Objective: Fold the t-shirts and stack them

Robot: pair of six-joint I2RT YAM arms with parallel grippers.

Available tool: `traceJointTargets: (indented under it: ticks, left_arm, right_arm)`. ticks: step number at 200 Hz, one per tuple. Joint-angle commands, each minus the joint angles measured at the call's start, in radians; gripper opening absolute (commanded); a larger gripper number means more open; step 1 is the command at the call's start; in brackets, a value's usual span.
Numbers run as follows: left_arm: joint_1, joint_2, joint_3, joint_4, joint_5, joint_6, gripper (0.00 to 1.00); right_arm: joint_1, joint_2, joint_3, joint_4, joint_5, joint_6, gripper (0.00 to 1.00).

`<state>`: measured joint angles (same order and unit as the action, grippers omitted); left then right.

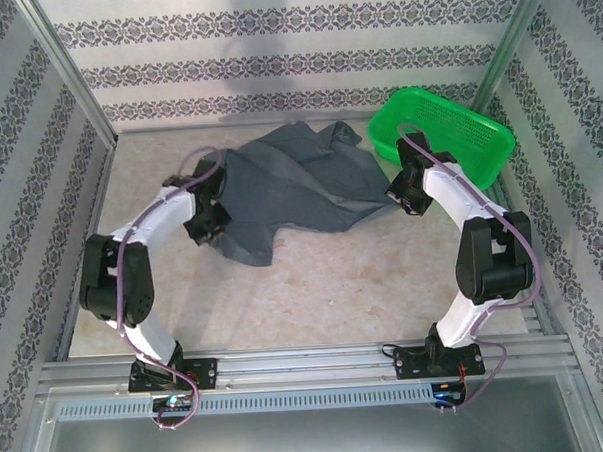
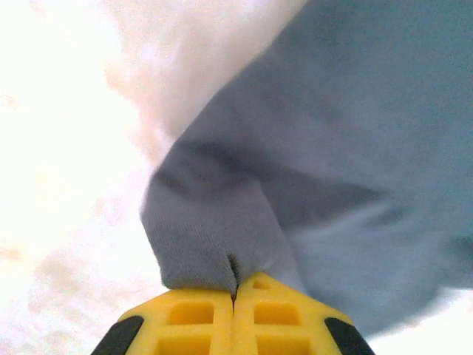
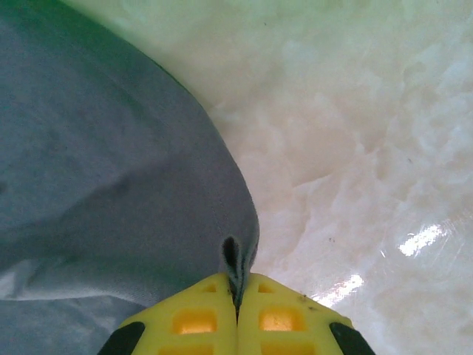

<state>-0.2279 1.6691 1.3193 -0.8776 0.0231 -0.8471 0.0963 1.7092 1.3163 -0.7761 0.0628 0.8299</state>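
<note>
Your cell has white wall panels with grey floral bands [image 1: 275, 67] on three sides, joined by silver metal corner posts [image 1: 70, 71]. Your mottled beige tabletop [image 1: 334, 285] is brightly lit; a ribbed aluminium rail [image 1: 308, 364] borders its near edge.

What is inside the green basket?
The visible part of the green basket holds nothing but its mesh floor; the right arm covers its near left side, hiding that part.

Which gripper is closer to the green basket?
The right gripper, pinching the t-shirt beside the green basket; the left gripper pinches its opposite edge, farther away.
</note>
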Motion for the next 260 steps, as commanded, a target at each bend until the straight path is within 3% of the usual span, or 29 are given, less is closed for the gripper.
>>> traceJointTargets:
  ticks: [1,21,40,61,77,92,110,124,146,181,213,260]
  left_arm:
    - [-0.007,-0.097,0.105,-0.121,-0.047,0.041,0.00]
    - [-0.072,-0.108,0.106,-0.097,0.057,0.019,0.00]
    - [-0.193,-0.079,0.075,-0.038,0.206,0.012,0.00]
    - [-0.327,-0.030,0.032,0.004,0.289,0.031,0.00]
    - [-0.356,0.004,-0.024,0.024,0.367,0.039,0.00]
    - [-0.346,0.017,-0.040,0.006,0.368,0.074,0.01]
    - [-0.326,0.015,-0.030,-0.022,0.343,0.102,0.40]
    - [-0.305,-0.007,-0.022,-0.045,0.281,0.102,0.52]
    - [-0.235,-0.081,-0.071,-0.037,0.193,0.038,0.52]
    - [-0.087,-0.162,-0.236,0.118,0.204,-0.092,0.45]
    - [0.021,-0.066,-0.289,0.296,0.302,-0.138,0.42]
    - [0.027,0.107,-0.218,0.347,0.320,-0.151,0.39]
  right_arm:
    - [0.005,0.001,0.045,-0.030,0.020,-0.021,0.00]
    - [-0.014,-0.008,0.054,-0.037,0.040,-0.024,0.00]
    - [-0.035,-0.014,0.062,-0.044,0.064,-0.031,0.00]
    - [-0.054,-0.008,0.067,-0.049,0.070,-0.042,0.00]
    - [-0.059,0.005,0.073,-0.055,0.066,-0.048,0.00]
    - [-0.060,0.015,0.072,-0.057,0.059,-0.051,0.00]
    - [-0.058,0.023,0.069,-0.057,0.054,-0.051,0.00]
    - [-0.055,0.028,0.068,-0.061,0.052,-0.056,0.00]
    - [-0.055,0.031,0.067,-0.066,0.059,-0.065,0.00]
    - [-0.056,0.034,0.075,-0.064,0.064,-0.089,0.00]
    - [-0.056,0.041,0.076,-0.057,0.038,-0.097,0.00]
    - [-0.055,0.046,0.072,-0.055,0.026,-0.094,0.00]
